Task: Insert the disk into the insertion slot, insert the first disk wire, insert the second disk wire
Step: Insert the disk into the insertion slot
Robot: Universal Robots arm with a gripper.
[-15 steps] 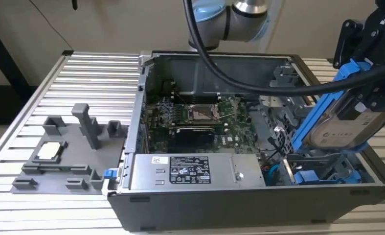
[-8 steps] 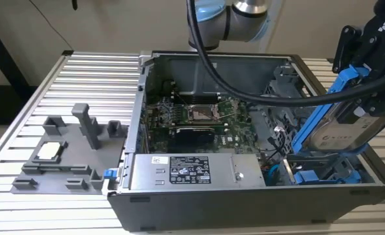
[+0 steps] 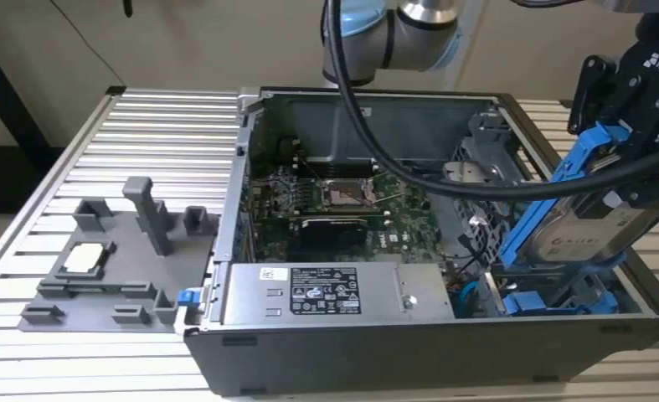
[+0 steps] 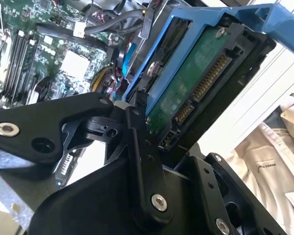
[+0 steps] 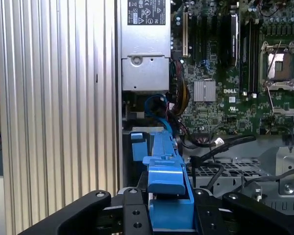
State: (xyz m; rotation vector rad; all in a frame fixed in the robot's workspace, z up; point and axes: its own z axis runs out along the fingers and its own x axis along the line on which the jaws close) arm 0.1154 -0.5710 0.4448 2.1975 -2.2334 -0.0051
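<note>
Now the gripper [image 3: 610, 146] pinches the disk [image 3: 580, 219], which hangs tilted just above the slot [image 3: 569, 289], not yet in. Probably the first step is in hand; it calls for lining the disk up squarely with the slot.

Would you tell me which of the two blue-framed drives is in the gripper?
The disk tilted up over the case, its top end in the gripper; the other drive lies low inside it.
</note>
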